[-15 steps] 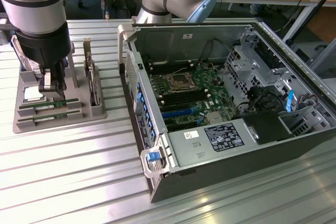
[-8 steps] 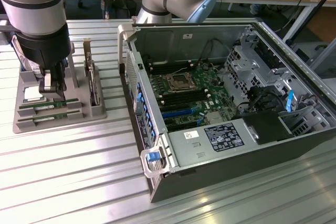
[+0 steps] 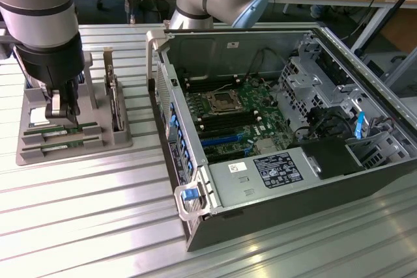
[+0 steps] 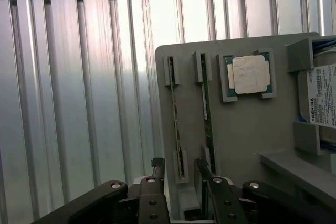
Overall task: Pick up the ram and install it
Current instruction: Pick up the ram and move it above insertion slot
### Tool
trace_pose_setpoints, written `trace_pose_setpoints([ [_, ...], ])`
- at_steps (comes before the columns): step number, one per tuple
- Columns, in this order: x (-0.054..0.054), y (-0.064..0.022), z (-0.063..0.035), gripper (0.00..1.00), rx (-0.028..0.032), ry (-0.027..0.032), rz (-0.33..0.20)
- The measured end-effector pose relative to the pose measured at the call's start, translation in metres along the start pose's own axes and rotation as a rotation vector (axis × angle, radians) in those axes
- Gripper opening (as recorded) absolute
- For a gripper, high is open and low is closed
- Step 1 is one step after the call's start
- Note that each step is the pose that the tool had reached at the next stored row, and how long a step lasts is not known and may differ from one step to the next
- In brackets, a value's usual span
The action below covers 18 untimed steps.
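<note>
Barely begun: the gripper [image 3: 64, 114] hangs, jaws apart, just over the ram [image 3: 52, 131], unlifted in its tray [image 3: 98, 149] at the exterior view's left, nothing installed yet.

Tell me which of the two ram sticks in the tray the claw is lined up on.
The ram by the tray's outer edge, farther from the processor: it runs straight into the open claw; the other stick lies beside the processor.
</note>
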<state>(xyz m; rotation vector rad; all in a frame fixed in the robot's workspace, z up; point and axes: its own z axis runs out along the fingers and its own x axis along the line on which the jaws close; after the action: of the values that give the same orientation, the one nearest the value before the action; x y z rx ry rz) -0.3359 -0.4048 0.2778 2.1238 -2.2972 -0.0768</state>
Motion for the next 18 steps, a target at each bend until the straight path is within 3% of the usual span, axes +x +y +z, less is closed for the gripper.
trace_pose_setpoints([
  [4, 0.0002, 0.0007, 0.0012, 0.36, -0.0005, 0.0009, -0.018],
  [10, 0.0003, 0.0009, 0.0025, 0.36, -0.0034, 0.0063, -0.133],
  [18, 0.0008, 0.0066, 0.0076, 0.36, -0.0034, 0.0067, -0.143],
])
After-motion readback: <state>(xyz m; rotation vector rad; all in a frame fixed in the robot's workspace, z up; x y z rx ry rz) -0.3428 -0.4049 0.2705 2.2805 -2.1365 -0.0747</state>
